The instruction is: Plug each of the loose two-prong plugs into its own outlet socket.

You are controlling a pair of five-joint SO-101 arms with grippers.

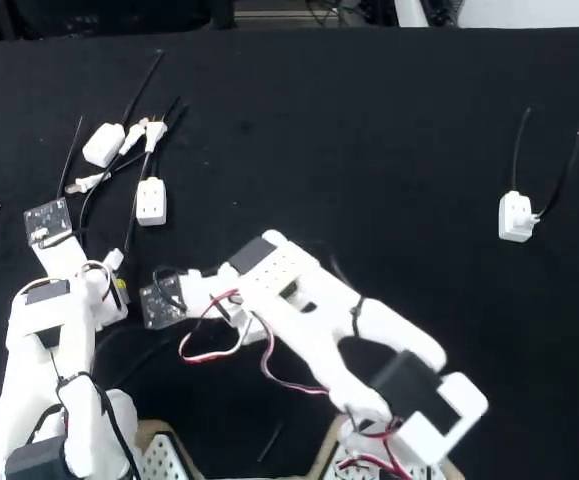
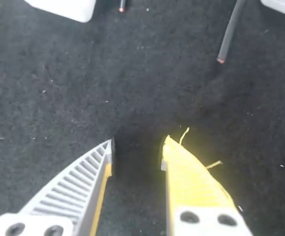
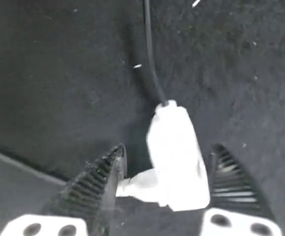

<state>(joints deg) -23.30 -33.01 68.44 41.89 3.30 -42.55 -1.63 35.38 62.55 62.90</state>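
Black cloth-covered table [image 1: 369,120], two white arms side by side at its near edge. Right gripper [image 3: 169,150]: dark ribbed fingers [image 3: 99,183] spread wide, straddling a white outlet socket block on a black cord [image 3: 149,59], with a white plug at its left side. The block and plug lie on the cloth between them, reaching both fingers, nothing clamped. Left gripper [image 2: 137,145]: one pale ribbed finger and one yellow-taped finger [image 2: 186,182], parted, bare cloth between the tips, nothing held. A loose black cord end [image 2: 228,39] lies beyond it. High view, far-left part of the table: a white rectangular outlet socket block [image 1: 150,201] lies flat on the cloth, a second white block [image 1: 103,145] is just beyond it, and several loose white plugs [image 1: 154,131] on thin black cords are scattered between and beside them, cords crossing. Far right, well apart from that cluster: another white socket block [image 1: 514,217] with two black cords running away from it. A small white plug body [image 1: 535,215] sits against its side; cannot tell whether it is fully seated.
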